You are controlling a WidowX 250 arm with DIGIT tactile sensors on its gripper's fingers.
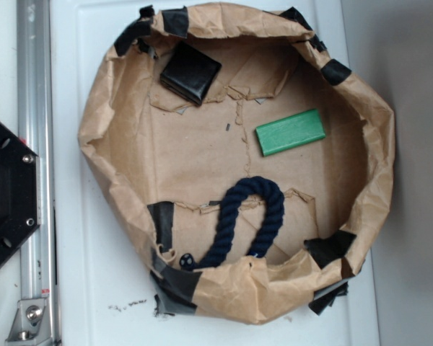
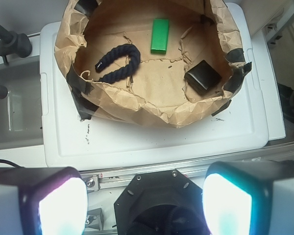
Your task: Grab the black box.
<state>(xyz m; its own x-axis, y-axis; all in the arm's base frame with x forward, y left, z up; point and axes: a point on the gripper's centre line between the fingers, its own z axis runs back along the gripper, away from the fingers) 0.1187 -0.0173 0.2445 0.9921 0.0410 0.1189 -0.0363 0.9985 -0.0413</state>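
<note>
In the wrist view the fingers [image 2: 54,200] sit wide apart with nothing between them, hanging back over the robot's black base [image 2: 159,205], well short of the brown paper nest [image 2: 137,105] on the white bench [image 2: 152,142]. The black box [image 2: 203,77] lies flat inside at the nest's right, near wall. Green block [image 2: 160,35] and navy rope [image 2: 118,61] sit farther in.

The brown paper nest [image 1: 202,155] holds 3 loose things: 1 black box [image 1: 190,72], 1 green block [image 1: 290,132] and 1 dark navy rope [image 1: 247,216] bent into a loop. There is 1 nest, and it sits on 1 white lid [image 1: 94,281]. Black tape patches [image 1: 175,20] dot its rim; about 8 show in the exterior view. In the wrist view, 2 glowing finger pads [image 2: 61,203] show.
</note>
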